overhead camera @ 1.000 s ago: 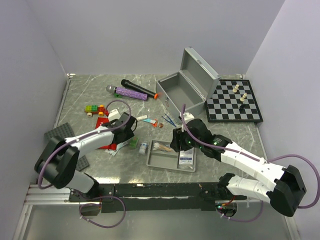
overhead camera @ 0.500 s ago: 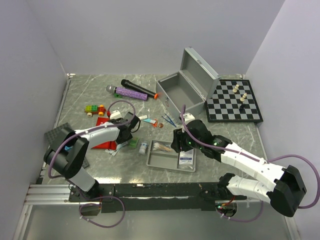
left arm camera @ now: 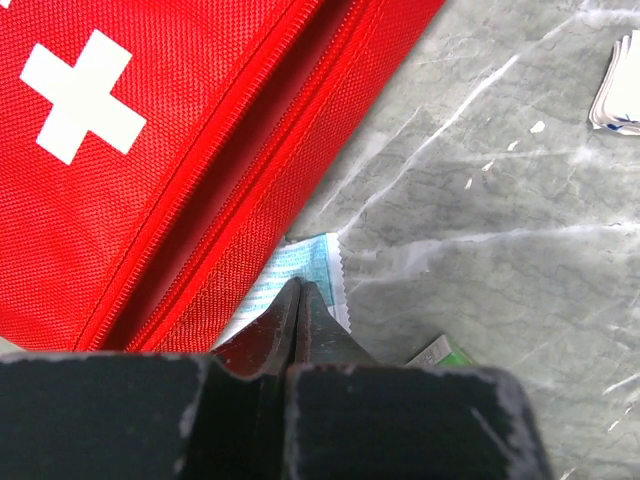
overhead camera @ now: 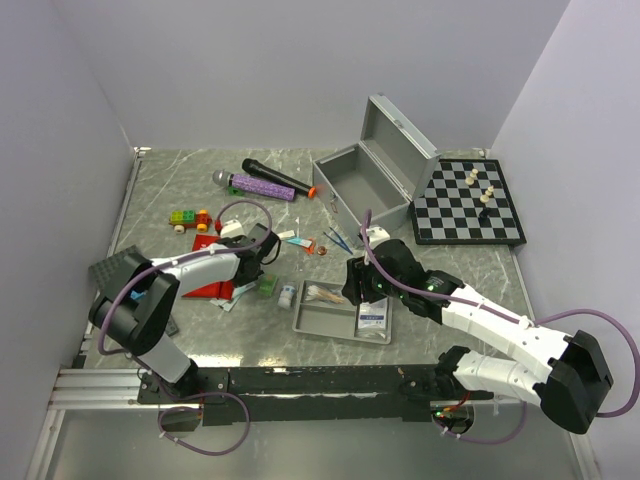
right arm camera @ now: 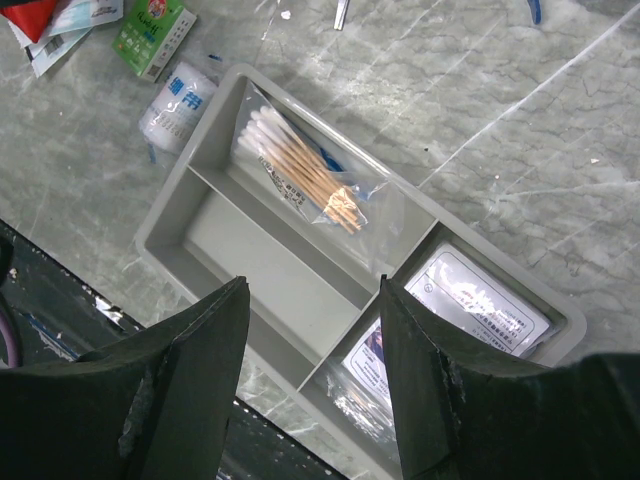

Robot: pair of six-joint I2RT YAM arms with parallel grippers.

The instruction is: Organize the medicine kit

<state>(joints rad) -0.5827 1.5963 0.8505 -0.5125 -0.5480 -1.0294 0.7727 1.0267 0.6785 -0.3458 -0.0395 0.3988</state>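
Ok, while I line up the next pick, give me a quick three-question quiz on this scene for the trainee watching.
1. True or false: the case has its lid standing open.
2. Which lies inside the tray? A. swabs B. bandage roll C. green box
3. Fill in: the left jaws, at the edge of the pouch, are ___.

Key: 1 true; 2 A; 3 shut.
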